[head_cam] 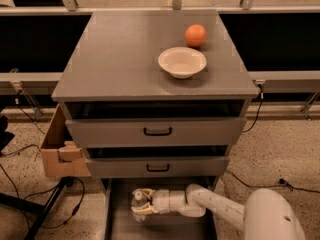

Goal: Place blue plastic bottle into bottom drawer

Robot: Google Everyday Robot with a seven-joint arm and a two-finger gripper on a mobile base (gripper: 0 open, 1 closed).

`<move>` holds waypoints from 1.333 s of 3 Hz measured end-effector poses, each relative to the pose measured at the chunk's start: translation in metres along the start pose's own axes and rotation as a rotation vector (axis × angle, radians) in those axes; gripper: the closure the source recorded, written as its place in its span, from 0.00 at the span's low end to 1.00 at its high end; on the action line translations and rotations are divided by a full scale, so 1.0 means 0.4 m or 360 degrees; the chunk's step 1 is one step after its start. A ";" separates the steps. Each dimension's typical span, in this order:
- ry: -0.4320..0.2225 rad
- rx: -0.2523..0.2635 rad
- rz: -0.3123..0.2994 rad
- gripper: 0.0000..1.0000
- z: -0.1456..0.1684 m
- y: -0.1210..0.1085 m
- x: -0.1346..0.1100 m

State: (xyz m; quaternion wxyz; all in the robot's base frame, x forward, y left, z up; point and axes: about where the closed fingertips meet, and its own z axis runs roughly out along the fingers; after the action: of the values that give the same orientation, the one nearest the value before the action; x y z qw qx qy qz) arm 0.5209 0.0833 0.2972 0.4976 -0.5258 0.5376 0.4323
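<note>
Camera view: end effector (142,202) grips bottle (136,199), under tabletop (125,59) front edge.
drawer (170,228): lower upright, then release.

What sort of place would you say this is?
Probably a robot test lab, not a home: lone grey cabinet on speckled floor, loose cables, cardboard box. The gripper holds the blue plastic bottle over the bottom drawer.

Cabinet top (125,59): bowl (182,62), orange (195,35); tool (142,203) grips blue plastic bottle (136,199) over bottom drawer (165,229)
</note>
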 end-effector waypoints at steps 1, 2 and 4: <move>0.0008 -0.0028 0.0025 1.00 0.060 0.050 0.102; 0.0011 -0.0033 0.0058 1.00 0.081 0.081 0.155; -0.0006 -0.0017 0.0082 0.84 0.089 0.093 0.164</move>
State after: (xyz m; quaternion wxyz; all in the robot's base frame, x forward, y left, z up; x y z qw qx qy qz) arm 0.4899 0.1123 0.2254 0.4846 -0.5136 0.5478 0.4487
